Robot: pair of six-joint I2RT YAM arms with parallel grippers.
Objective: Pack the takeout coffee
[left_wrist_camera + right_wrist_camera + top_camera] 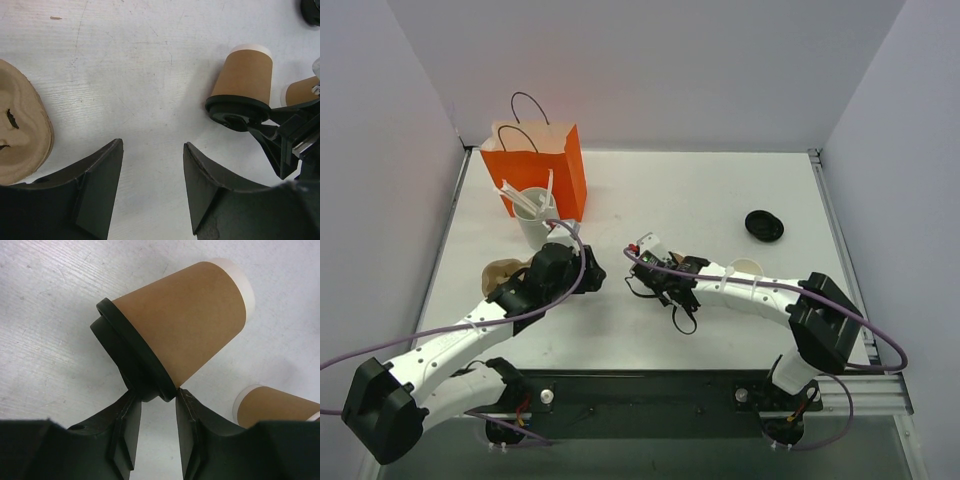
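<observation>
On the right arm: folds sharply at the elbow by the near-right corner, then stretches low and leftward toward the middle of the table, passing just in front of the lidless tan cup. At its end, the right gripper: drawn narrow, pinching the takeout coffee by the rim of its black lid, one tip on either side (a thin hold, right at the edge). Holds that cup on a slant, lid toward the wrist, white base pointing away, near the table's middle and well apart from the orange bag at the back left. Hard to tell: resting on the surface or lifted clear. On the left arm: runs diagonally up from the near-left corner, low, ending beside the pulp cup carrier and just in front of the white cup of stirrers. There, the left gripper: spread wide, holding nothing, over bare tabletop, aimed toward the lidded cup. Farther right, well apart: a loose black lid.
</observation>
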